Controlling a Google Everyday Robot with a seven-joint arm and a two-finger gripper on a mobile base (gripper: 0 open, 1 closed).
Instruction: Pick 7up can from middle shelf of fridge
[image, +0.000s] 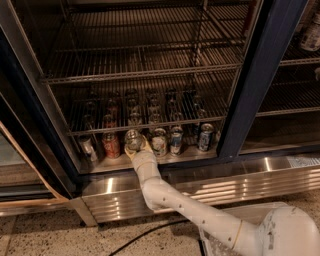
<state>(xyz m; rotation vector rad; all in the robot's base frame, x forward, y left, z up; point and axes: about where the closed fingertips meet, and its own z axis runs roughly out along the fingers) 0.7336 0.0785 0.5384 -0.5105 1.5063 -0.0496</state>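
Note:
The fridge (260, 90) stands with its door open, dark frame around wire racks. On the pale shiny middle shelf (200, 154) stands a row of cans. The 7up can (133, 138), pale silver, is in the front row between a red can (111, 145) and another pale can (159, 142). My gripper (136, 150) reaches in from below on the white arm and sits right at the 7up can, around its lower part. The can stands upright on the shelf.
Two blue-and-white cans (176, 140) (205, 137) stand right of the gripper, a silver can (87, 146) at far left. More dark cans stand behind. Wire racks (145, 60) hang above. The ribbed steel base panel (240, 182) is below, a black cable (145, 235) on the floor.

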